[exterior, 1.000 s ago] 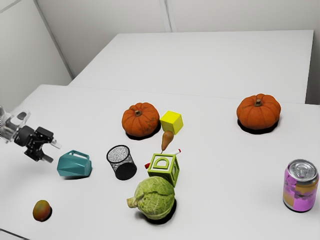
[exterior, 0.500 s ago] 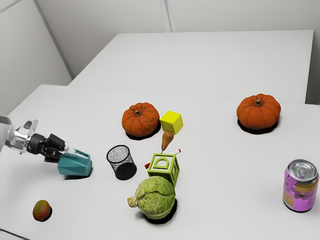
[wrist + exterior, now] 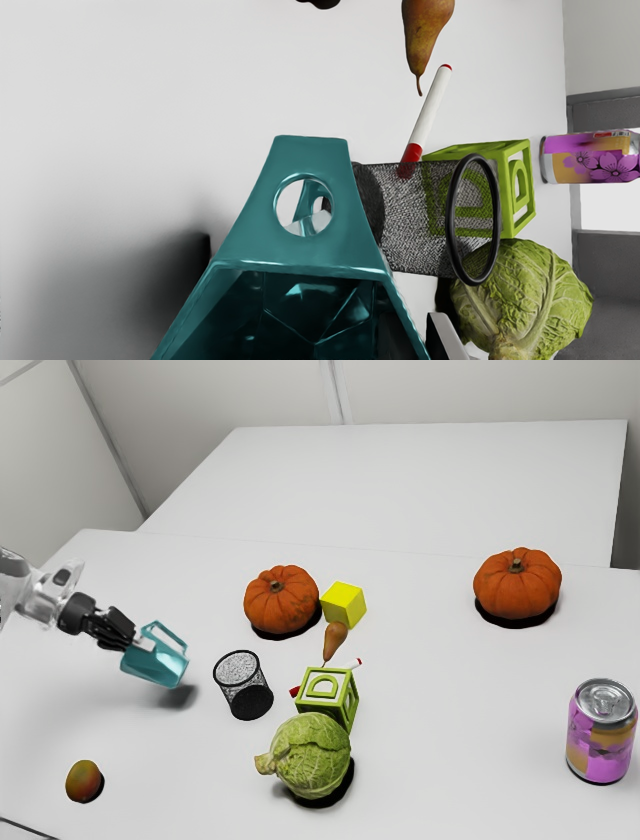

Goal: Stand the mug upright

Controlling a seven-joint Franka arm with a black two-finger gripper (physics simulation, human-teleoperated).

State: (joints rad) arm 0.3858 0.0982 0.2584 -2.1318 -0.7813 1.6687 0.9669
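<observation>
The teal mug (image 3: 163, 665) hangs tilted above the table in the exterior view, its handle side up and a shadow below it. My gripper (image 3: 142, 644) is shut on the mug's rim wall. In the wrist view the mug (image 3: 345, 245) shows its open mouth and a round hole through the handle. There the gripper (image 3: 419, 336) has one finger outside the mug's wall and a dark one inside, with the wall pinched between them. The mug's base is hidden from the wrist camera.
Close to the mug stands a black mesh cup (image 3: 244, 685). Beyond are a green block (image 3: 327, 698), cabbage (image 3: 308, 755), marker (image 3: 428, 112), pear (image 3: 335, 638), yellow cube (image 3: 343, 605), pumpkin (image 3: 282, 600) and can (image 3: 601, 730). A mango (image 3: 84, 781) lies at the exterior view's lower left.
My gripper first reached the mug lying on the table and closed on it. Since then the mug has risen off the table and tipped, its handle side now higher.
</observation>
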